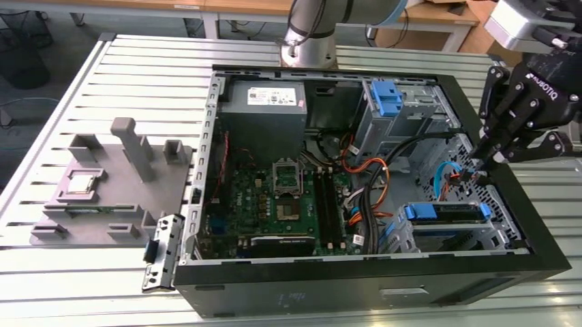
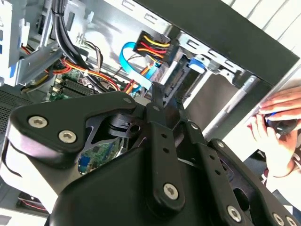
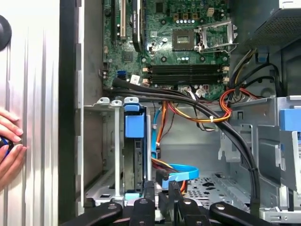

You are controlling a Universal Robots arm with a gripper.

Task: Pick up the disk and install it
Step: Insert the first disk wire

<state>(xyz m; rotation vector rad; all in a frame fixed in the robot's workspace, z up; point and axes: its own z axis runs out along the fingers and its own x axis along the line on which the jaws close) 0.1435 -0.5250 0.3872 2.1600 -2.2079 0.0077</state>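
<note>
One gripper (image 1: 479,162), fingers slightly apart, hangs over the case (image 1: 364,283); just below it the disk (image 1: 443,212) sits in its bay (image 1: 503,221).

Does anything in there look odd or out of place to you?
A person's hand is just outside the open computer case, close to where the gripper works. Inside, the cables lie loose, but nothing looks broken.

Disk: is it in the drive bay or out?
In. The disk sits slotted inside the drive bay, its blue carrier showing.
</note>
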